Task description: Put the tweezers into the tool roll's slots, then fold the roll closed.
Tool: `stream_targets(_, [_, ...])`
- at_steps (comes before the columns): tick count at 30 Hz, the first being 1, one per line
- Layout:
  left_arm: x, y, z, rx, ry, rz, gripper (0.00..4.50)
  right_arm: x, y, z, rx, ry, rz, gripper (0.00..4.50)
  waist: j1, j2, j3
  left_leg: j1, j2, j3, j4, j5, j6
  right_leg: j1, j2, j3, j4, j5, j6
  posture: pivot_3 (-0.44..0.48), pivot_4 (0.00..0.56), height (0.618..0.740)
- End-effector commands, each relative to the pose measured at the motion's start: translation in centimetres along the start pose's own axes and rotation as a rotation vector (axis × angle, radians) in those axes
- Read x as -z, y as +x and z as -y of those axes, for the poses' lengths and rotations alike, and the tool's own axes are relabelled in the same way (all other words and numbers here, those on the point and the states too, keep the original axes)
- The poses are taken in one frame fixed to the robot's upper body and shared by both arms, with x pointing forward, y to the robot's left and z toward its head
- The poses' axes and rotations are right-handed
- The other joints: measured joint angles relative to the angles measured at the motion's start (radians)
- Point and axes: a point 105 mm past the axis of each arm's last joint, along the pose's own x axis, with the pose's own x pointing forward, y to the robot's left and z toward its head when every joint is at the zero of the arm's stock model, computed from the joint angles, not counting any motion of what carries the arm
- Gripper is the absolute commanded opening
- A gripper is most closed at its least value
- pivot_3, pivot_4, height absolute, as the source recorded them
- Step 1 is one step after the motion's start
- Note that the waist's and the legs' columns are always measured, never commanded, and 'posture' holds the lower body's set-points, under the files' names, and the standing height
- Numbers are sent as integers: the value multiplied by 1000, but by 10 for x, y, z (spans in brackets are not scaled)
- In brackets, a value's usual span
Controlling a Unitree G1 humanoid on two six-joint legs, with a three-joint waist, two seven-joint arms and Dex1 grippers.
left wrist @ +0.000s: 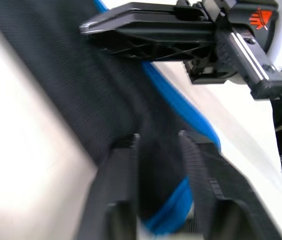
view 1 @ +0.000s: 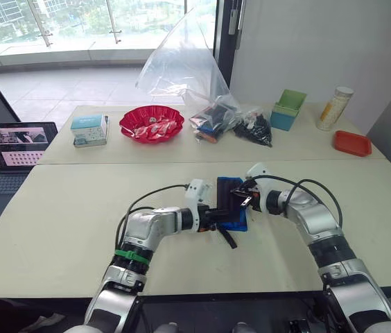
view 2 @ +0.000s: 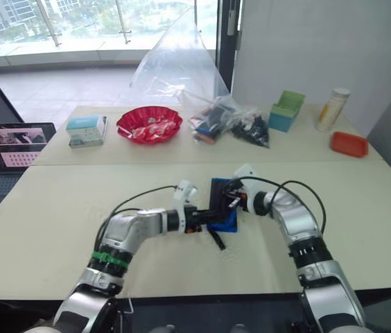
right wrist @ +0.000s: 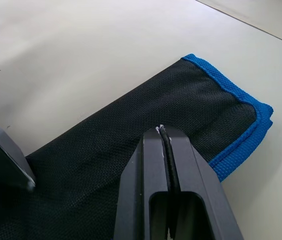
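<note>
Tool roll (view 1: 231,202) lies folded on the pale surface (view 1: 77,208) between both arms. Left end effector (left wrist: 157,142) is partly open over its near blue-trimmed edge; right end effector (right wrist: 163,131) is closed over the folded roll.

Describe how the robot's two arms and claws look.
Both arms are silver-grey metal segments with black joints and looping black cables; the left arm carries a green band, the right arm none. White wrist housings lead to the left claw and right claw, each with two black ribbed plastic fingers.
</note>
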Motion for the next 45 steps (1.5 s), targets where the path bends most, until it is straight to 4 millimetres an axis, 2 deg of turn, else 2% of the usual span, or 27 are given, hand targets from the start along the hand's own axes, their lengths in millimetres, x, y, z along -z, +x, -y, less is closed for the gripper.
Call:
stream_targets(1, [-31, -18, 29, 145, 143, 82, 2818, 40, -2, 0, 16, 54, -131, 0, 2, 0, 0, 0, 0, 0, 0, 0, 0, 0, 0, 0, 0, 0, 0, 0, 150, 740])
stream_targets(3, [-33, -22, 38, 211, 189, 79, 2818, 39, -1, -1, 8, 58, -116, 0, 3, 0, 0, 0, 0, 0, 1, 0, 0, 0, 0, 0, 0, 0, 0, 0, 150, 740])
stream_targets(4, [-33, -22, 38, 215, 209, 82, 2648, 38, -1, -2, 6, 61, -110, 0, 4, 0, 0, 0, 0, 0, 0, 0, 0, 1, 0, 0, -1, 0, 0, 0, 150, 740])
stream_targets(6, [-30, -16, 33, 187, 233, 70, 2028, 35, -2, -2, 2, 65, -94, 0, 6, 0, 0, 1, -1, -1, 0, 0, 0, 1, 0, -1, -1, 0, 0, 0, 150, 740])
stream_targets(9, [-13, 1, 25, 145, 342, -14, 1047, 25, -3, -3, 1, 88, -49, 0, 7, 0, 0, 1, -1, -1, 0, 0, 0, 2, 0, -1, -1, 0, 0, 0, 150, 740])
stream_targets(12, [-4, 21, 25, 149, 388, -33, 27, 18, -4, -2, 10, 108, -9, 0, 5, 0, 0, -1, -1, 0, 0, 0, 0, 0, 0, 0, -1, 0, 0, 0, 150, 740])
stream_targets(16, [2, 47, 27, 159, 356, -35, 27, 11, -7, -5, -15, 115, 33, 0, 7, 0, 0, -3, -1, -1, 0, 0, 0, -1, 0, -1, -1, 0, 0, 0, 150, 740])
stream_targets(20, [12, 55, 20, 143, 356, -74, 27, 7, -8, -5, -11, 127, 52, 0, 2, 0, 0, -3, -1, 0, 0, 0, 0, -1, 0, 0, -1, 0, 0, 0, 150, 740])
stream_targets(22, [25, 56, 16, 143, 361, -123, 27, 6, -9, -5, -7, 132, 67, 0, -3, 0, 0, -3, 0, 0, -1, 0, 0, -2, 0, -1, -1, 0, 0, 0, 150, 740])
stream_targets(25, [47, 53, 5, 110, 337, -202, 27, -8, -11, -5, -15, 150, 153, 0, -5, 0, 0, -3, 0, -1, -1, 0, 0, -2, 0, -1, -1, 0, 0, 0, 150, 740])
stream_targets(29, [59, 47, -3, 82, 323, -236, 27, -24, -17, -16, -98, 213, 237, 0, -9, 0, 0, -2, 0, -1, -1, 0, 0, -1, 0, 0, -1, 0, 0, 0, 150, 740])
stream_targets(32, [58, 41, -3, 68, 300, -222, 27, -4, -9, -25, -112, 260, 145, 0, -13, 0, 0, -2, 0, -1, -1, 0, 0, -1, 0, 0, -1, 0, 0, 0, 150, 740])
stream_targets(34, [54, 42, -2, 63, 292, -207, 27, 11, 0, -18, -70, 309, 104, 0, -15, 0, 0, -2, 0, -1, -1, 0, 0, -1, 0, 0, -1, 0, 0, 0, 150, 740])
stream_targets(37, [55, 40, -1, 55, 288, -211, 27, 27, 11, -1, 33, 276, 47, 0, -21, 0, -1, 1, 0, 0, -2, 0, 0, 1, 1, 1, -1, 0, 0, 0, 150, 740])
stream_targets(42, [75, 29, -9, -3, 221, -306, 27, 19, 26, 23, 155, 299, 92, 0, -17, -2, -6, 6, 0, 0, -2, 0, 0, 5, 1, 1, 0, 0, 0, 0, 150, 740])
stream_targets(45, [72, 26, -13, -43, 190, -293, 27, 13, 34, 30, 189, 324, 98, 0, -20, -3, -8, 7, 0, 0, -2, 0, 1, 5, 1, 1, -1, 0, 0, 0, 150, 740])
